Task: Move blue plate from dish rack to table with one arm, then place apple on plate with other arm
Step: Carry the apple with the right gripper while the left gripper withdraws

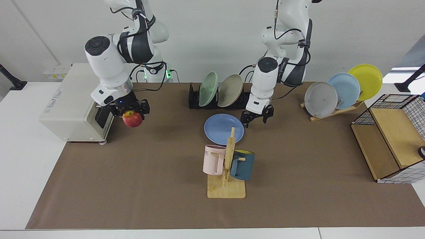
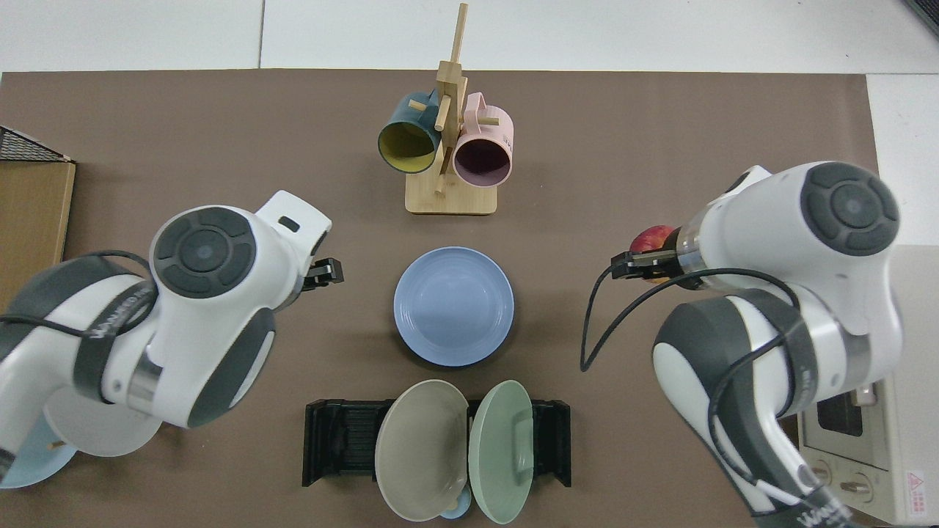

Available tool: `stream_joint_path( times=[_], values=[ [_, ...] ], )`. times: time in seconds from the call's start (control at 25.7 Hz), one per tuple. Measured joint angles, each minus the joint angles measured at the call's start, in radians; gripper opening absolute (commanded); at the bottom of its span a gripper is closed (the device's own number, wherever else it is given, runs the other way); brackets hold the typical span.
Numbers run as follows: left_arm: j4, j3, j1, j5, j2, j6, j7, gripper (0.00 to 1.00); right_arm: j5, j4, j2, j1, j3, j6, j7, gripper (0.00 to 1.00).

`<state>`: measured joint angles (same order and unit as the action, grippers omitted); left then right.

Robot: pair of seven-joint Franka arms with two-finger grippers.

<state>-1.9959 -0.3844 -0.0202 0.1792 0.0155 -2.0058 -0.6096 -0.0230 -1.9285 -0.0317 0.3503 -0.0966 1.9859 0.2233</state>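
Black fingers of your right gripper (image 1: 132,114) are clamped on the apple (image 1: 132,119), which hangs clear above the brown mat, just in front of the beige oven (image 1: 71,103) at the table's edge. In the top view the same gripper (image 2: 645,265) shows only as a dark bracket with the apple (image 2: 651,239) peeking out beside the arm's white wrist, well apart from the plate.

Your left gripper (image 1: 257,118) hovers just beside the blue plate (image 1: 224,128), on the side toward the wooden plate rack (image 1: 335,111). Its fingers stand spread and hold nothing; they do not touch the plate's rim. From above, that gripper (image 2: 326,273) sits off the plate's edge with bare mat between them.

You can see the blue plate (image 2: 453,305) lying flat on the table (image 1: 298,186), between the dish rack (image 1: 196,98) and the mug stand (image 1: 227,176). The dish rack (image 2: 334,444) carries a beige plate (image 2: 419,449) and a green plate (image 2: 500,447), both leaning in its slots. A pink mug (image 1: 213,159) and a dark teal mug (image 1: 243,164) hang on the mug stand.
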Motion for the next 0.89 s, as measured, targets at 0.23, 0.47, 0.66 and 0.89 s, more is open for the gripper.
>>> stream_joint_path(
  times=[0.23,0.47,0.66,0.89],
  values=[
    [0.069,0.106,-0.002,-0.003,-0.084,0.161,0.167,1.00,0.000,0.000,-0.025,0.138,0.004,0.017,0.204,0.00],
    [0.101,0.258,-0.003,-0.093,-0.160,0.232,0.380,1.00,-0.001,0.028,-0.098,0.271,0.005,0.067,0.413,0.00],
    [0.141,0.305,-0.008,-0.115,-0.196,0.300,0.479,1.00,-0.002,0.072,-0.166,0.332,0.005,0.107,0.515,0.00],
    [0.156,0.314,-0.013,-0.118,-0.199,0.316,0.536,1.00,-0.003,0.086,-0.257,0.387,0.005,0.194,0.603,0.00]
  ],
)
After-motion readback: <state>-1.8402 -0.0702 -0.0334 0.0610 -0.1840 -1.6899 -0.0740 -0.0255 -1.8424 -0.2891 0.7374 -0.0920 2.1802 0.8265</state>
